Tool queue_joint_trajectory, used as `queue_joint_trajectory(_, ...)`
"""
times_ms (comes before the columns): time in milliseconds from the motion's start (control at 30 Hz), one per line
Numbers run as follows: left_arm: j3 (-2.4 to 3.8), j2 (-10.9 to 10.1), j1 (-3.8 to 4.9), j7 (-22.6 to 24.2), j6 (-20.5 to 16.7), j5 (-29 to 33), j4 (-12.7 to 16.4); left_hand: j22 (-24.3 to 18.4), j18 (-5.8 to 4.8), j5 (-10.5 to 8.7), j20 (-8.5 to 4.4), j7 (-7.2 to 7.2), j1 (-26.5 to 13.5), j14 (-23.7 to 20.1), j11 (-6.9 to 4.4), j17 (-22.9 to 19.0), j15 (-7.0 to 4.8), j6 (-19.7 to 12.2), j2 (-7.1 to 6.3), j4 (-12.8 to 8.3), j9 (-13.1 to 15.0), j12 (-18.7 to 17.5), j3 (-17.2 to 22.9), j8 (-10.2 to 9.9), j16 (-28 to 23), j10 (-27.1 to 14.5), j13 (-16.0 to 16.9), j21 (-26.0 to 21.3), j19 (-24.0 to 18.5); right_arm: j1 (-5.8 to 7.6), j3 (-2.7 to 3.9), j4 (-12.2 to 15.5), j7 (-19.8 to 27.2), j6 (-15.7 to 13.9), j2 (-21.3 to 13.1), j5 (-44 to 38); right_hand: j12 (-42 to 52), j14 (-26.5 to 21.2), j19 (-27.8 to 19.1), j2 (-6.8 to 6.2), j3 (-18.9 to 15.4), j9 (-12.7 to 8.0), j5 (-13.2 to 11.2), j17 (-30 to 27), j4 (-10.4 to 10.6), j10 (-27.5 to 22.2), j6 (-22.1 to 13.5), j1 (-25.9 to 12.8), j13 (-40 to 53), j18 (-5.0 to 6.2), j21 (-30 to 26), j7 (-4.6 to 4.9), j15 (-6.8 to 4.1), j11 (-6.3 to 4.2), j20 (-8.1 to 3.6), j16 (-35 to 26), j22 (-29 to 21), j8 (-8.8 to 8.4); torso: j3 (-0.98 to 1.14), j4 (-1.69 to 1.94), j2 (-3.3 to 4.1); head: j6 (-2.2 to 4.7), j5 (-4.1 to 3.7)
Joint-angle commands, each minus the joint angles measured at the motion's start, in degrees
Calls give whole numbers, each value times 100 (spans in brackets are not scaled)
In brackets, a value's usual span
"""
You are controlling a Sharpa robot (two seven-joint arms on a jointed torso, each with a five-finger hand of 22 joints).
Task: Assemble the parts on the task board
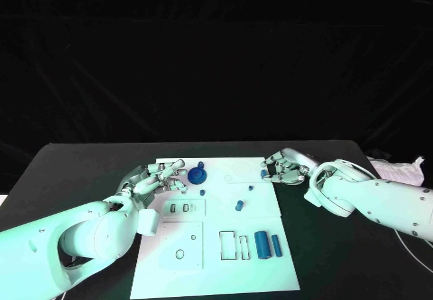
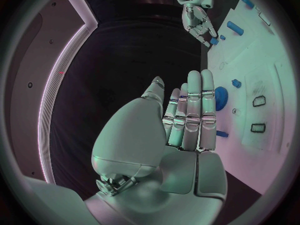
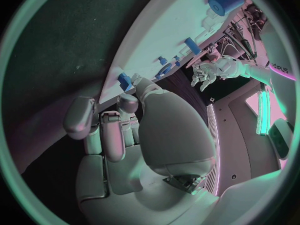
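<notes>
Blue parts (image 1: pixel 263 244) on the white task board (image 1: pixel 216 275) — black table (image 1: pixel 81 169), silver-fingered hands.

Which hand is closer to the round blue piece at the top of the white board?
The left hand. Its fingers reach nearly to the round blue piece, while the right hand sits at the task board's opposite edge.

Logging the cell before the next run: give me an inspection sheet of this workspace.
Surface: black table, task board in its middle.
Job's things: blue parts on the board: large cylinder beside a thinner rod, gear, small piece.
Clutter: crumpled pale sheet at the table's right edge.
Hands: left hand over the board's left edge, holding nothing; right hand at its right edge, fingers curled by a small blue part.
Cables: white cable at the table's right edge, below the right arm.
Surroundings: dark backdrop.
</notes>
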Motion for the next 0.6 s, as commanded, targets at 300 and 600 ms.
queue_joint_trajectory(300,3,17,4,-1,135,-14,1,6,39,-10,-17,-1,-22,-42,8,6,13,-23,9,-10,7,31,-39,-25,32,-48,6,26,-42,-17,1,-132,-97,53,105,-207,129,478,35,128,55,34,-145,859,-122,97,315,68,86,-44,46,-38,-67,-37,-42,26,32,147,-4,-4,-7,-33,13)
queue_joint_trajectory(600,3,18,4,-8,142,-14,0,6,39,-10,-17,-1,-22,-42,8,6,13,-23,9,-10,7,31,-39,-25,32,-48,6,26,-42,-35,1,-162,-126,130,140,-288,317,498,92,174,82,49,-221,946,-187,221,518,60,244,-66,108,-98,-108,-87,-76,77,152,220,-1,-2,-8,-49,13)
